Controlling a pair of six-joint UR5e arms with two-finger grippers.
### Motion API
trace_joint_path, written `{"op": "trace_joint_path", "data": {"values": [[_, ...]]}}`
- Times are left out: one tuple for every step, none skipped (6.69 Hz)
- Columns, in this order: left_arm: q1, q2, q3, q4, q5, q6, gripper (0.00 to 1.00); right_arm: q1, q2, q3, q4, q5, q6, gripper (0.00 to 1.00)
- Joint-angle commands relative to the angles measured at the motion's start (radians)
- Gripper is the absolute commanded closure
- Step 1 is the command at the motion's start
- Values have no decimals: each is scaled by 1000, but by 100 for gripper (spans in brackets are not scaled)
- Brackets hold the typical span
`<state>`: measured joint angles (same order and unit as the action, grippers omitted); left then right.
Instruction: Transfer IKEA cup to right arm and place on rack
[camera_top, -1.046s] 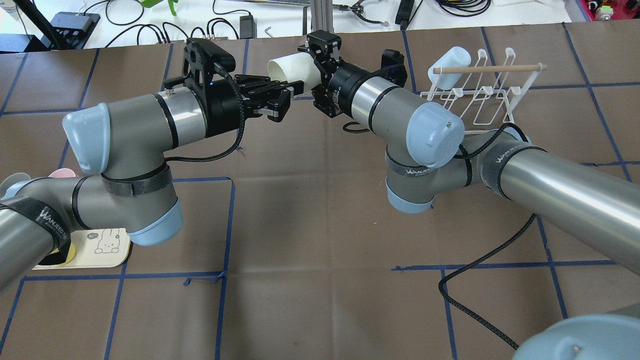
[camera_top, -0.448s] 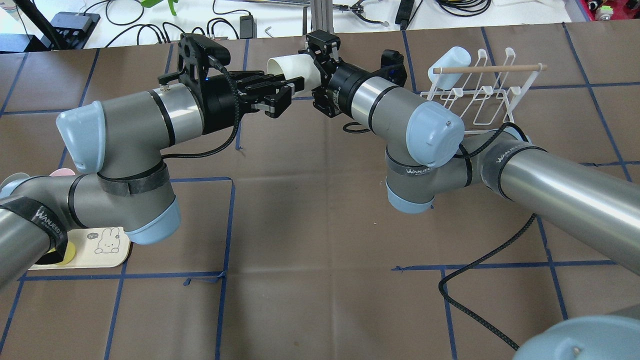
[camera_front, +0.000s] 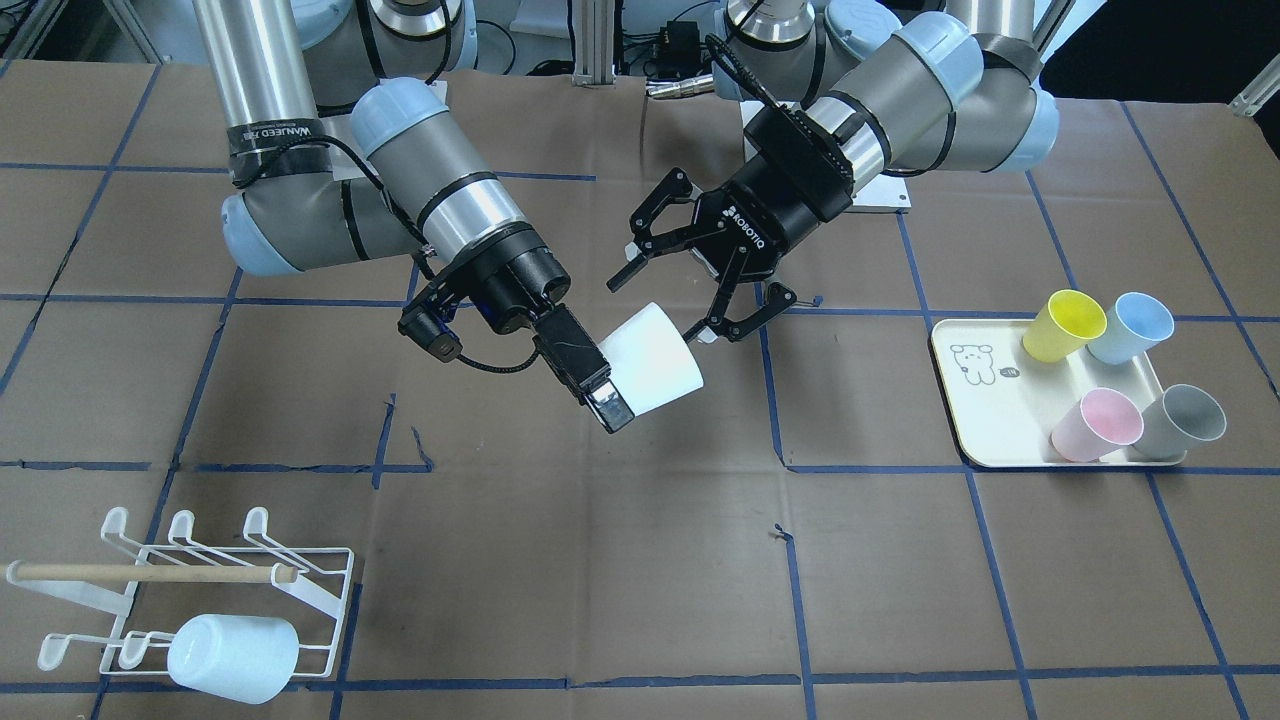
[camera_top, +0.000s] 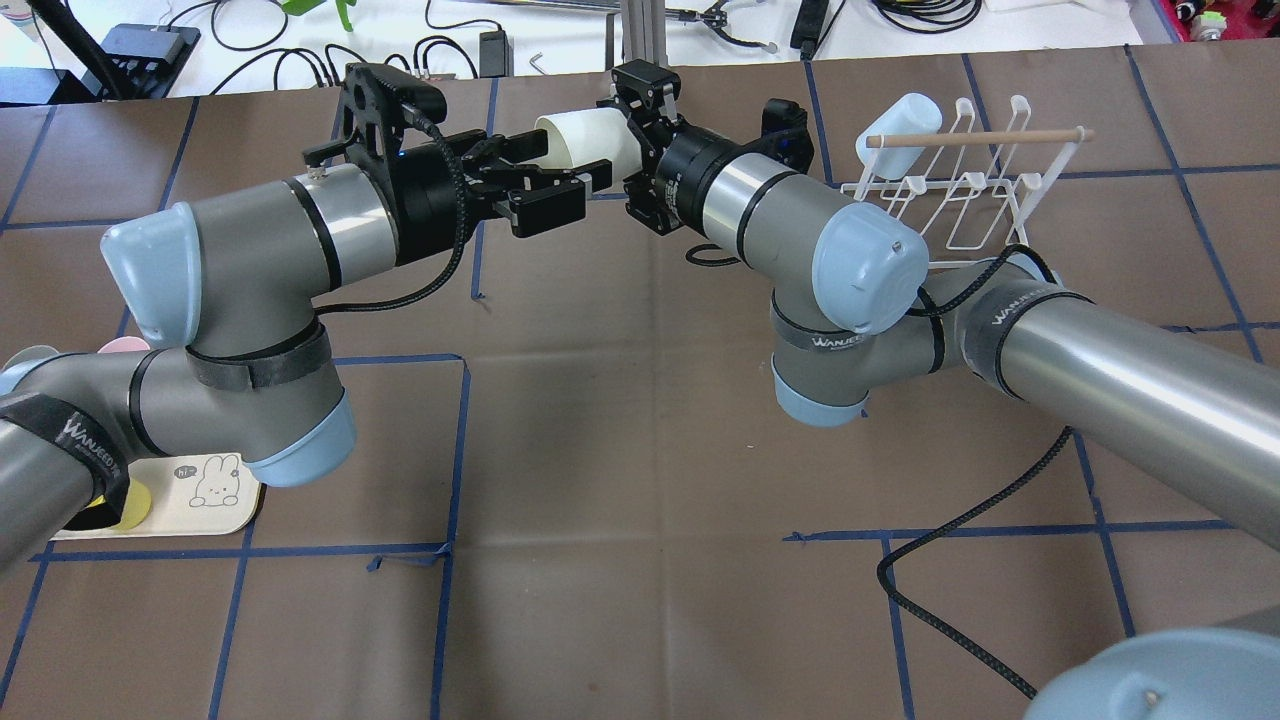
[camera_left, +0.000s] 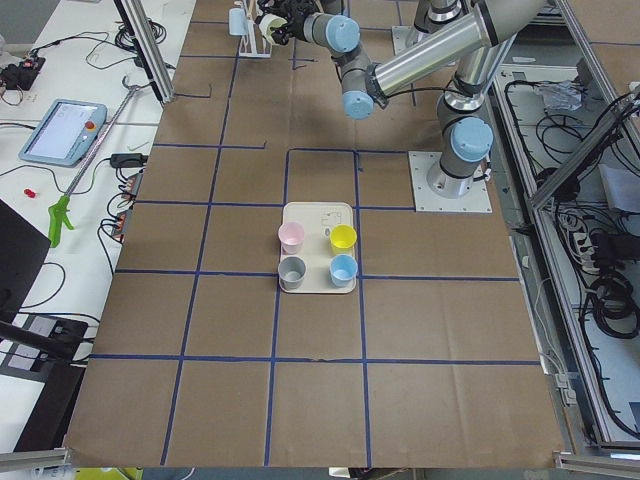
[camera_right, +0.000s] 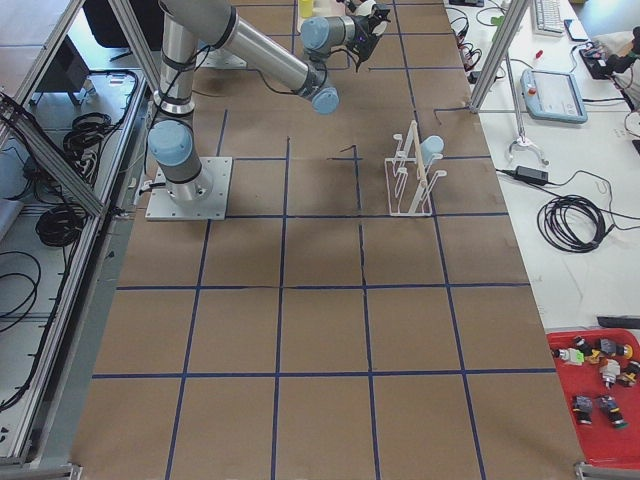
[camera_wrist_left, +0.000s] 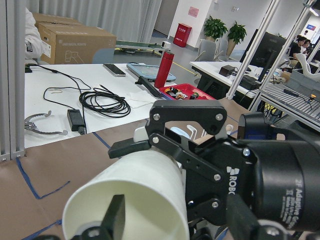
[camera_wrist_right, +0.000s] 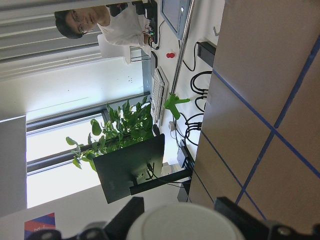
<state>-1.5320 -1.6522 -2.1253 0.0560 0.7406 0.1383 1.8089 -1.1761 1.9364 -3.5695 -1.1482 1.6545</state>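
IKEA cup (camera_front: 655, 362) over brown paper-covered table (camera_front: 600, 560), blue tape grid (camera_front: 870, 468)

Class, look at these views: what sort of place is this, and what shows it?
Probably a robotics research lab: a left arm and right arm working over a tape-gridded table, with a teach pendant and coiled cables on the side bench.

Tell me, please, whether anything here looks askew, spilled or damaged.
Nothing stands out: the right end effector holds the white cup sideways, the left end effector is open beside it, the rack stands upright.
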Motion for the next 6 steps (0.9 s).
{"op": "trace_joint_path", "data": {"values": [[88,47,-37,-8,71,-3,1,-26,9,-4,-11,2,-60,78],[157,69,-53,-24,83,-3,1,-69,6,-4,-14,-1,-135,82],[202,74,-38,-100,104,-3,1,-119,-3,-26,-8,-2,-215,83],[200,89,-12,-210,296,-2,1,-155,-2,-55,-8,-11,-269,84],[190,86,67,-392,403,-2,1,-192,-3,-69,-11,-16,-332,90],[181,85,179,-636,461,-3,1,-235,-7,-70,-11,-59,-458,91]]}}
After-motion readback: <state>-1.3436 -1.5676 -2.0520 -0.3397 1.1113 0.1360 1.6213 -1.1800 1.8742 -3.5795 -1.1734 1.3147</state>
